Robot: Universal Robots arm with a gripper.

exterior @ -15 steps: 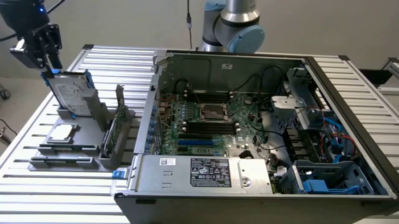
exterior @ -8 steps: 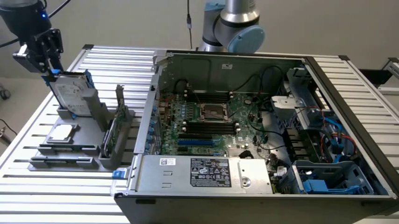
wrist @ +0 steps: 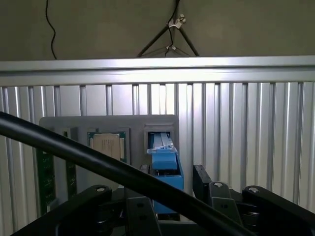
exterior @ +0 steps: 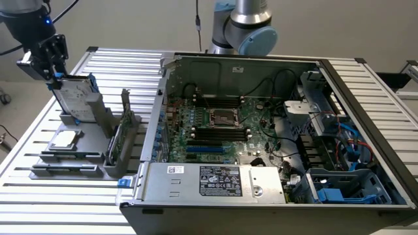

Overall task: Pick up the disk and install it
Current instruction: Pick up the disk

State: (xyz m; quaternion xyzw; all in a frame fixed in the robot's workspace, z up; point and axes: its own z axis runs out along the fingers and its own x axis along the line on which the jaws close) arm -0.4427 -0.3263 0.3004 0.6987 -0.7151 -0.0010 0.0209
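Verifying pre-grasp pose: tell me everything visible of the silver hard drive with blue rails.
The flat rectangular silver-grey hard drive looks metal-faced, with a pale label and bright blue plastic side rails. It stands on edge, slightly tilted, in a grey slotted holder, at the exterior view's left, outside the open black computer case. The black gripper is at its upper corner, jaws open on either side of a blue rail; contact can't be told.

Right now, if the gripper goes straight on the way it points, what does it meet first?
Probably the disk, standing upright in its grey holder just under the open gripper; the gap is unclear.
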